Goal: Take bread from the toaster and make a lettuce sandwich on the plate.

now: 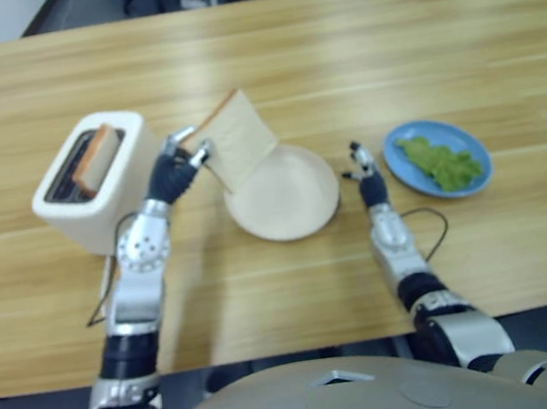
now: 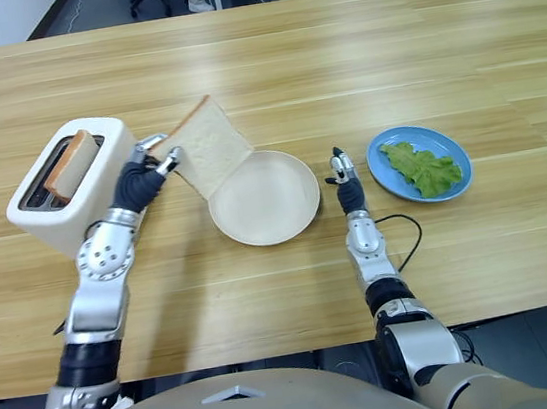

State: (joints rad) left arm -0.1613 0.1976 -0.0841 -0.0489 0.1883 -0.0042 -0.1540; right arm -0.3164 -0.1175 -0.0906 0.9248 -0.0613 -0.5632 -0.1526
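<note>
No readable text.
The toaster (image 1: 78, 215), the bread slice (image 1: 240, 138), the cream plate (image 1: 293, 202), the blue plate (image 1: 411, 174) and the wooden table (image 1: 335, 55) all show plain faces; no letters, numbers, labels or signs can be made out on any of them.

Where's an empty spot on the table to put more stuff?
The whole far half of the table behind the toaster, cream plate and blue plate is bare. So is the near strip in front of the cream plate, between the arms. It's crowded from toaster to cream plate, where the left hand holds bread.
</note>
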